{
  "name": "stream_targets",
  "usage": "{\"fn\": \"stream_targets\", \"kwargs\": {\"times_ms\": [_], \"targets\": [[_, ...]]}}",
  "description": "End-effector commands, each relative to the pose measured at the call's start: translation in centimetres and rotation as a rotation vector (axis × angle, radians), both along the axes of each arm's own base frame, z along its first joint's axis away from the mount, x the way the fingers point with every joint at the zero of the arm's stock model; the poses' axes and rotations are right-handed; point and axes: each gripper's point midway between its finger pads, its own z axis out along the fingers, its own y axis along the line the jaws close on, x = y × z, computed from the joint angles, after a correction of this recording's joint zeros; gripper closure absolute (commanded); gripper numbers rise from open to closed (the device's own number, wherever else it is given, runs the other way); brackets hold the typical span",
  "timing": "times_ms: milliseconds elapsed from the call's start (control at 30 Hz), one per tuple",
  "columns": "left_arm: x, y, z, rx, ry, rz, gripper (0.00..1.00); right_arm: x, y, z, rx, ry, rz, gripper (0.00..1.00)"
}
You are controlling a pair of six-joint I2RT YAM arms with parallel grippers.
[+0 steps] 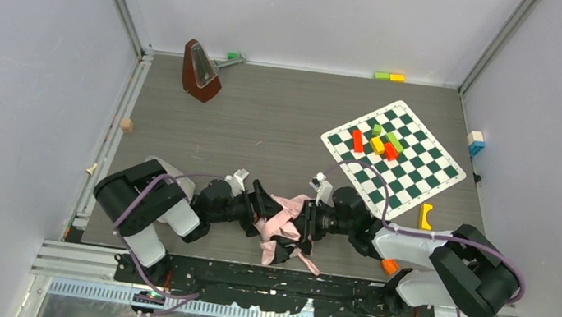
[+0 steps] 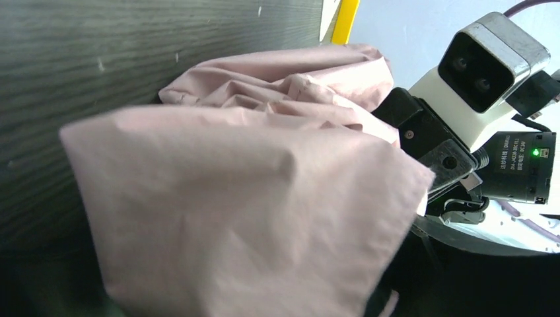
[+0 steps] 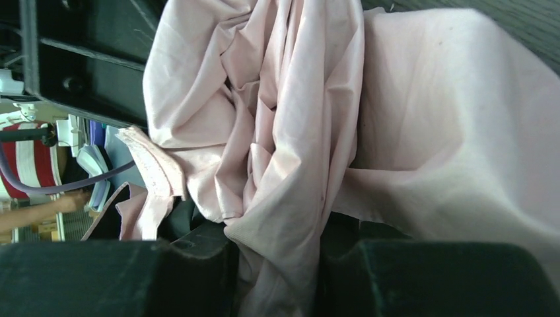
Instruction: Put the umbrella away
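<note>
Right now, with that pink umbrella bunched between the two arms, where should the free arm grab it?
Probably the loose flap of the umbrella, approached from the left. The right gripper pinches a gathered fold on the other side, while the open left gripper faces that thin, flat sheet of fabric. No handle or ribs show, so cloth is the only option.

A chessboard mat (image 1: 416, 173) with coloured blocks (image 1: 377, 145) lies beyond the right gripper (image 1: 299, 226), a metronome (image 1: 200, 71) far beyond the left gripper (image 1: 261, 204).
</note>
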Motion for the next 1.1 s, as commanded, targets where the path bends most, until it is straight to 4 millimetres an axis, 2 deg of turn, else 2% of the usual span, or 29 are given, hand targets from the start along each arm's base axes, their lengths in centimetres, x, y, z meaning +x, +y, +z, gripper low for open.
{"fn": "stream_targets", "kwargs": {"times_ms": [0, 33, 100, 233, 267, 433, 467, 500, 533, 567, 600, 633, 667, 733, 767, 800, 833, 867, 900, 933, 967, 1000, 1033, 1067], "targets": [[2.4, -0.7, 0.7, -0.055, -0.061, 0.079, 0.08, -0.6, 1.7, 4.6, 0.16, -0.042, 0.066, 0.95], [2.7, -0.9, 0.7, -0.057, -0.068, 0.08, 0.14, -0.9, 1.6, 4.7, 0.165, -0.037, 0.074, 0.95], [3.1, -1.3, 0.5, -0.054, -0.078, 0.076, 0.32, -1.4, 1.5, 4.8, 0.171, -0.029, 0.081, 0.95], [3.5, -2.0, 2.0, -0.102, -0.119, 0.059, 0.9, -1.9, 1.4, 4.7, 0.155, -0.02, 0.091, 0.95], [3.4, -2.0, 2.3, -0.11, -0.124, 0.056, 1.0, -1.8, 1.4, 4.8, 0.149, -0.023, 0.088, 0.95], [3.0, -1.4, 3.2, -0.104, -0.131, 0.061, 1.0, -1.0, 0.8, 4.7, 0.081, -0.055, 0.048, 0.95], [2.8, -1.2, 3.5, -0.105, -0.134, 0.065, 1.0, -0.5, 0.8, 5.4, 0.08, -0.083, 0.031, 0.89], [2.8, -1.1, 4.0, -0.113, -0.146, 0.069, 1.0, -0.6, 0.4, 5.0, 0.047, -0.081, 0.03, 0.81], [2.9, -1.0, 5.1, -0.131, -0.173, 0.074, 1.0, 0.0, 0.4, 6.0, 0.051, -0.114, 0.014, 0.65], [2.9, -0.9, 6.0, -0.148, -0.194, 0.077, 1.0, -0.1, -0.1, 5.7, 0.017, -0.113, 0.013, 0.58], [3.0, -0.7, 7.0, -0.168, -0.219, 0.082, 1.0, 0.3, -0.1, 6.9, 0.025, -0.154, 0.003, 0.47], [3.1, -0.6, 8.2, -0.192, -0.248, 0.09, 1.0, 0.2, -0.6, 6.8, 0.001, -0.149, -0.005, 0.42], [3.2, -0.3, 9.4, -0.218, -0.281, 0.101, 1.0, 0.6, -0.8, 8.3, 0.014, -0.195, -0.02, 0.36], [3.6, 0.2, 12.0, -0.263, -0.342, 0.125, 1.0, 0.6, -2.3, 8.9, -0.031, -0.198, -0.057, 0.29], [3.8, 0.5, 13.4, -0.284, -0.375, 0.136, 1.0, 1.3, -2.8, 10.3, -0.017, -0.232, -0.098, 0.25], [4.1, 0.7, 15.0, -0.303, -0.408, 0.15, 1.0, 1.3, -3.6, 10.2, -0.041, -0.221, -0.122, 0.23], [4.2, 0.9, 16.3, -0.312, -0.437, 0.157, 1.0, 2.3, -4.4, 11.5, -0.029, -0.256, -0.184, 0.22], [4.3, 1.1, 17.9, -0.321, -0.478, 0.165, 1.0, 2.4, -5.2, 11.5, -0.049, -0.238, -0.221, 0.22], [4.4, 1.3, 19.1, -0.318, -0.507, 0.173, 1.0, 3.5, -6.3, 12.8, -0.04, -0.27, -0.3, 0.21], [4.5, 1.7, 20.7, -0.316, -0.547, 0.188, 1.0, 3.8, -7.3, 12.9, -0.054, -0.256, -0.348, 0.21], [4.6, 2.1, 22.1, -0.304, -0.58, 0.205, 1.0, 4.4, -8.2, 14.3, -0.04, -0.29, -0.408, 0.21], [4.4, 2.8, 23.9, -0.303, -0.625, 0.225, 1.0, 4.6, -9.1, 14.5, -0.055, -0.279, -0.453, 0.21], [4.7, 3.3, 25.0, -0.282, -0.651, 0.247, 1.0, 5.0, -10.1, 16.1, -0.039, -0.315, -0.515, 0.21], [4.6, 4.3, 26.9, -0.28, -0.694, 0.282, 1.0, 5.0, -10.9, 16.2, -0.05, -0.307, -0.552, 0.21]]}}
